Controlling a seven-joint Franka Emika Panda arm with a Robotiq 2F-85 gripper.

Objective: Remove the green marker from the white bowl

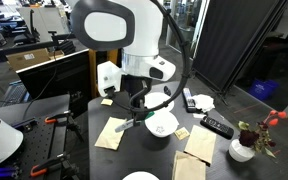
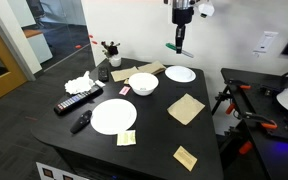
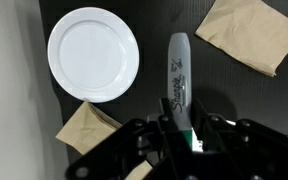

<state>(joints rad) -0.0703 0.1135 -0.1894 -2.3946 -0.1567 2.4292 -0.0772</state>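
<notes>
My gripper [image 3: 180, 122] is shut on the green marker [image 3: 178, 70], a slim pen with black lettering and a green end between the fingers. In an exterior view the gripper [image 2: 181, 36] hangs high above the table with the marker [image 2: 173, 46] sticking out below it. The white bowl [image 2: 144, 83] stands on the black table, below and to the left of the gripper, with nothing in it. It also shows in an exterior view [image 1: 162, 124], with the gripper [image 1: 139, 103] just left of it. A round white dish [image 3: 93, 54] lies below in the wrist view.
A large white plate [image 2: 114, 115] and a smaller white dish [image 2: 180, 73] lie on the table. Brown paper napkins [image 2: 186, 108] are scattered around. Black remotes [image 2: 76, 100] lie at the left side. A small vase with flowers [image 1: 242, 148] stands at a table corner.
</notes>
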